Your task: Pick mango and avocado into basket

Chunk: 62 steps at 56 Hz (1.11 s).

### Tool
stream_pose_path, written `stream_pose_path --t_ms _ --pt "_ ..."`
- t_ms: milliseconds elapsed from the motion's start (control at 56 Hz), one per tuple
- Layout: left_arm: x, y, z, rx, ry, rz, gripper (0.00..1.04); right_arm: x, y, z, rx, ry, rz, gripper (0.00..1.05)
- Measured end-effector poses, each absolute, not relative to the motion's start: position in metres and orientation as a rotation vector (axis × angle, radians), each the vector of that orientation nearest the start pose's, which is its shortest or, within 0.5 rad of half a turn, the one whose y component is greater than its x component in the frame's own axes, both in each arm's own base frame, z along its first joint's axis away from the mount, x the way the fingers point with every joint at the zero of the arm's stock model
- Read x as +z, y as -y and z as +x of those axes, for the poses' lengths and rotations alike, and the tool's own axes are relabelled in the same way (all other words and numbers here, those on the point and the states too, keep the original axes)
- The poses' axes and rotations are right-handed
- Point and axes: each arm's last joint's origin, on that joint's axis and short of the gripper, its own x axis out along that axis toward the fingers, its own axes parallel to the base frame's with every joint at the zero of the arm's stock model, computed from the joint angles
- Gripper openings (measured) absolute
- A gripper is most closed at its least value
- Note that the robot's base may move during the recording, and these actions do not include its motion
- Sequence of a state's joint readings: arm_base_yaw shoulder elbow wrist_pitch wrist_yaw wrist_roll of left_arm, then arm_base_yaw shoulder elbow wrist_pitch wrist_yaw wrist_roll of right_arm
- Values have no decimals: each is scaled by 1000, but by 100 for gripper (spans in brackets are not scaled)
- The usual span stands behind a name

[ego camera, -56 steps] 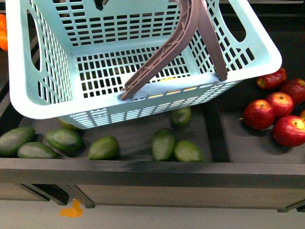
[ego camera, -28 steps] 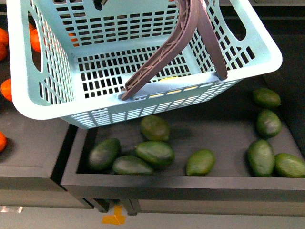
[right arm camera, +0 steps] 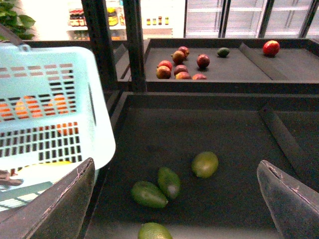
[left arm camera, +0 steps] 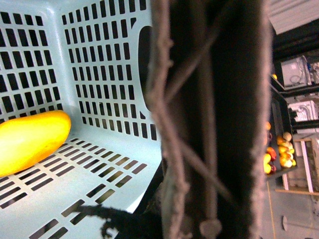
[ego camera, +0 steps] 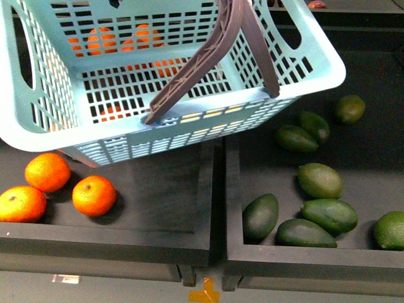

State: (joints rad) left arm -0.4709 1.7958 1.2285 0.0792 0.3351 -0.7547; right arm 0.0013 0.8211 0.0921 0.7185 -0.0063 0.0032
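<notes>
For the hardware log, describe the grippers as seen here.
The right gripper has two dark grey, matte, wedge-shaped fingers with paler edges; no cables or markings show. The left gripper is out of sight: the brown ribbed handle blocks its view.

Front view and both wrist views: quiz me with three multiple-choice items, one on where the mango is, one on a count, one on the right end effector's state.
1. Where is the mango?
A) in the avocado bin
B) inside the basket
C) on the ground

2. How many oranges lie clear of the basket in the near part of the left bin?
A) one
B) three
C) six

3. The right end effector is:
A) open and empty
B) shut on an avocado
C) shut on the basket handle

Answers:
1 B: the left wrist view shows it on the slotted floor.
2 B: the front view shows three in the open.
3 A: its fingers are spread with nothing between them.
</notes>
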Motion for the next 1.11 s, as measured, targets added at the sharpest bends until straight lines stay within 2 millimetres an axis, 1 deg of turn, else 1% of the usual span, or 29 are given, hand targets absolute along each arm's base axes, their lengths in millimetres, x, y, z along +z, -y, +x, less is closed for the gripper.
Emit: stream_pose_path --t_ms 89,179,232,268,339,429,500,554,625,679,696,732,786,857,946,1054,1107 --pt "235 192 353 -568 -769 -653 5 177 0 160 -9 -18 13 96" --pt "235 193 352 -574 -778 -663 5 183 2 173 -213 -290 133 96" --pt "235 195 351 -581 -783 -666 5 185 5 179 -248 -399 173 96" --pt "235 196 351 -585 -785 -664 5 184 8 183 -253 -467 190 96" --pt "235 197 350 -596 -788 -661 5 178 16 192 -230 -521 218 96" --pt "235 198 349 -610 -795 -663 5 173 29 210 -188 -525 212 96" --pt "235 201 348 -619 -798 -662 5 168 43 229 -154 -526 159 96" --pt "235 201 347 -619 -799 -663 5 158 55 245 -132 -535 77 96" --pt "235 201 348 -611 -797 -665 5 144 67 259 -103 -570 -20 96" --pt "235 199 349 -598 -790 -662 5 126 76 271 -53 -642 -112 96" --pt "235 199 349 -593 -787 -662 5 116 80 275 -20 -682 -152 96" --pt "235 198 349 -589 -785 -660 5 109 81 278 4 -712 -166 96" --pt "235 197 350 -586 -783 -659 5 94 83 284 74 -769 -239 96" --pt "235 197 350 -586 -783 -659 5 78 82 292 145 -820 -320 96" --pt "235 198 350 -594 -787 -662 5 64 78 301 220 -857 -394 96" --pt "235 198 349 -600 -790 -662 5 41 61 322 352 -899 -471 96" --pt "235 198 349 -601 -790 -662 5 34 53 328 395 -917 -500 96"
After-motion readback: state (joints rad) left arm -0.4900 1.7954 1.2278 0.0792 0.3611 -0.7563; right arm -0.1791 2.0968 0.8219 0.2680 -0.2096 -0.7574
